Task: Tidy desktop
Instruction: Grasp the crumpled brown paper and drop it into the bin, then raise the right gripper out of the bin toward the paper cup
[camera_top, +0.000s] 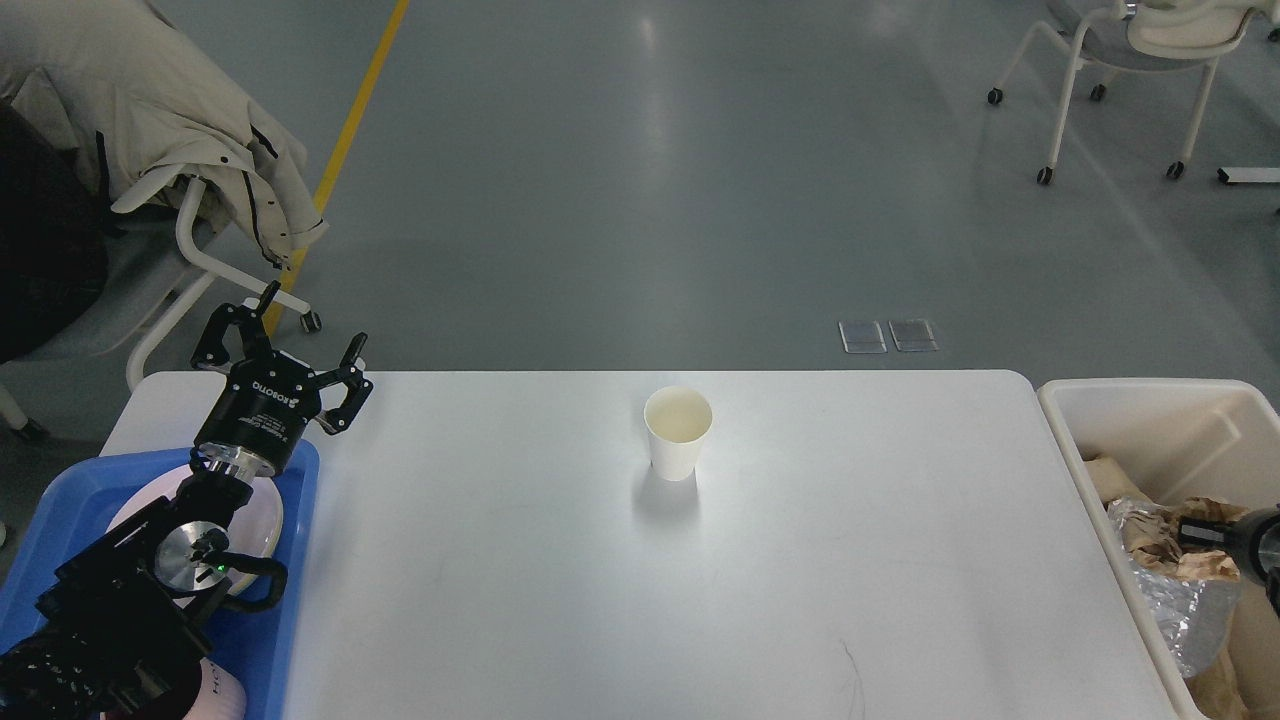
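The left gripper (283, 350) hangs above the far left corner of the desktop (620, 580), its two fingers spread wide with nothing between them and touching nothing. The right gripper (1195, 532) reaches in from the right edge of the view, low inside the cream bin (1140, 415); it sits against a crumpled wad of brown paper (1150, 530), but its fingers are too dark and hidden to tell whether they grip it. That bin, just off the desktop's right edge, also holds crinkled silver foil (1175, 605). At the near left corner a blue tray (60, 500) carries a white plate (262, 520) under the left arm. A white paper cup (677, 433) stands upright near the middle of the far edge, apparently empty, well apart from both grippers.
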